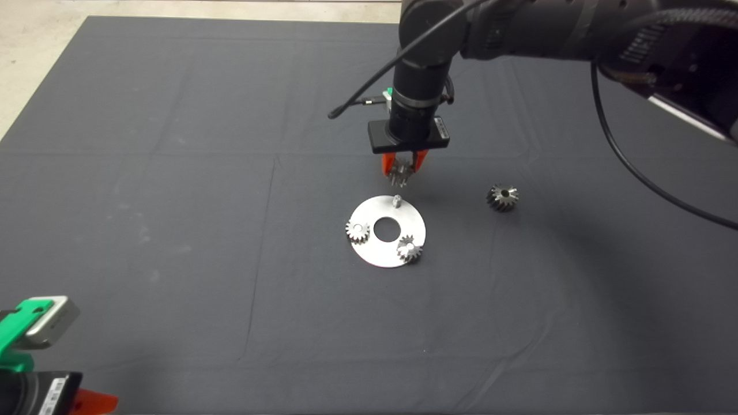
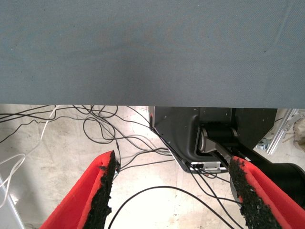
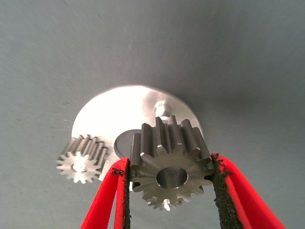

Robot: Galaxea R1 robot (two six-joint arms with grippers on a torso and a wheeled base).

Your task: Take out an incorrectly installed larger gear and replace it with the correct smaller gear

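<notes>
My right gripper (image 1: 405, 164) is shut on the smaller gear (image 1: 399, 173) and holds it just above the far part of the silver round plate (image 1: 375, 253). The right wrist view shows this gear (image 3: 171, 167) clamped between the red fingers (image 3: 116, 191), close to the plate's bare upright pin (image 3: 162, 108). The pin (image 1: 396, 201) stands at the plate's far edge. Two other small gears (image 1: 357, 231) (image 1: 409, 249) sit on the plate. The larger gear (image 1: 502, 197) lies on the mat to the plate's right. My left gripper (image 1: 86, 400) is parked at the lower left, open.
The plate has a round centre hole (image 1: 387, 229). The right arm and its cable (image 1: 634, 167) hang over the mat's far right. The left wrist view shows the mat's edge (image 2: 143, 102), floor cables (image 2: 105, 129) and the robot's black base (image 2: 190, 129).
</notes>
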